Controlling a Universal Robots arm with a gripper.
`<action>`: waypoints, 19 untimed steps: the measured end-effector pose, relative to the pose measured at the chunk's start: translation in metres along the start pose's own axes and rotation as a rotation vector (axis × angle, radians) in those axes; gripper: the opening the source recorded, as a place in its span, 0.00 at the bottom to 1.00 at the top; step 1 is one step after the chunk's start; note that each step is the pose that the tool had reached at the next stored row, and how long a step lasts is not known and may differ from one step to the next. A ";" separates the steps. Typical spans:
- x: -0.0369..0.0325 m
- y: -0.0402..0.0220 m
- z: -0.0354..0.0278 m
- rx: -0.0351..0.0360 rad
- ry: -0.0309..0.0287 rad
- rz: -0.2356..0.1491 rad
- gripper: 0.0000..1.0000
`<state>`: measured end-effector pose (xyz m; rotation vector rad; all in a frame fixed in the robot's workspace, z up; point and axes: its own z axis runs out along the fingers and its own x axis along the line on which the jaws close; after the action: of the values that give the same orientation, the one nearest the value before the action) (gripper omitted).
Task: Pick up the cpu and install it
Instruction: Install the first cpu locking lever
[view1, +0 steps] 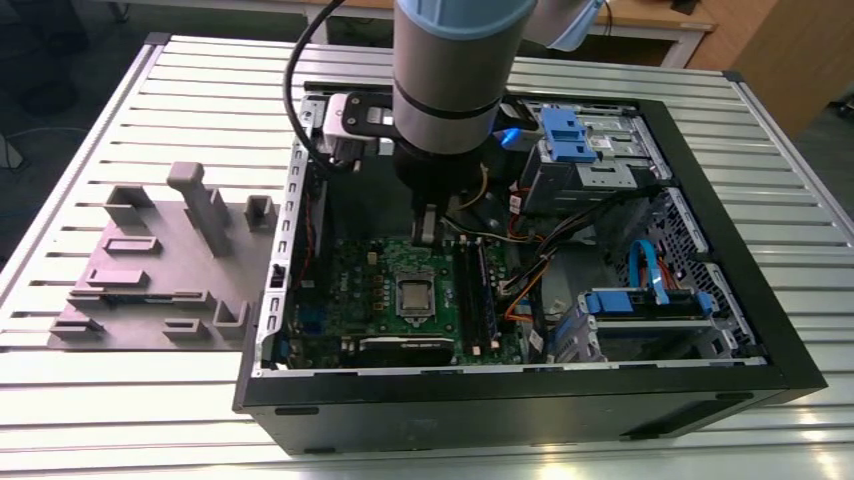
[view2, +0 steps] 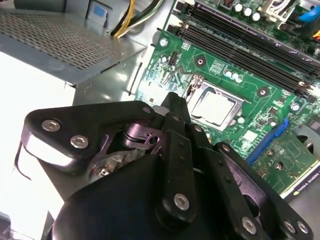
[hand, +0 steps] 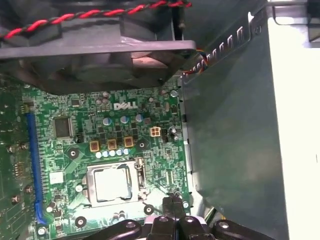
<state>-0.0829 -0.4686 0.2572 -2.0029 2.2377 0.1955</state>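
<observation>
The cpu lies flat inside the dark socket frame of the green motherboard in the open computer case. Its silvery top shows in both wrist views. My gripper hangs above the board just beyond the socket, on the side toward the back of the case in the exterior view. Its fingers are pressed together with nothing between them. The gripper does not touch the cpu.
A black fan with red-black wires overhangs the board. Memory slots run beside the socket. A perforated grey metal box and the case wall stand close by. Blue drive cages sit inside the case and a grey fixture stands beside it.
</observation>
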 end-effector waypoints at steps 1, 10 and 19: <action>-0.0001 0.0000 0.0002 -0.0005 -0.0058 0.000 0.10; -0.0004 -0.0015 0.0024 -0.0039 -0.0527 0.009 0.10; -0.0010 -0.0065 0.0026 -0.0086 -0.0964 0.011 0.10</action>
<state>-0.0763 -0.4678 0.2548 -1.9418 2.1933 0.2967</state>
